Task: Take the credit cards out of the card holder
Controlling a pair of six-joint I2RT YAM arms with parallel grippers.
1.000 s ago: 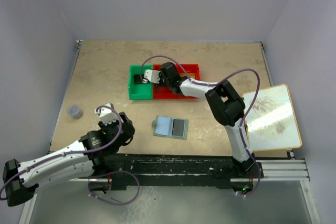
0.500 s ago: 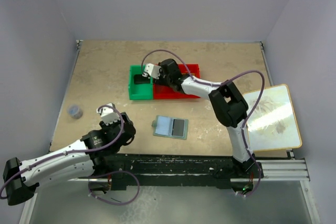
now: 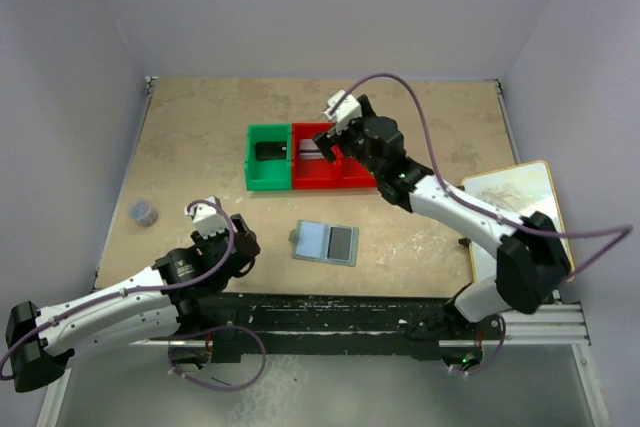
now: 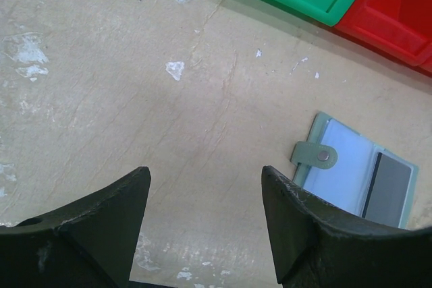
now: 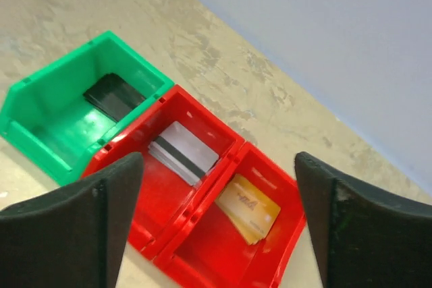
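Right gripper [image 5: 216, 166] hangs spread, empty, over the red bins [image 5: 209, 114]; left gripper [image 4: 204, 175] spread near the card holder [image 4: 347, 166]

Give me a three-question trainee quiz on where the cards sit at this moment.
1. True or false: the green bin is empty.
2. Which card lies in the red compartment farthest from the green bin? A white, B orange, C blue.
3. Does the card holder hold any card?
Key: 1 false, a black card lies in it. 2 B, the orange card. 3 yes, a dark card in one panel.
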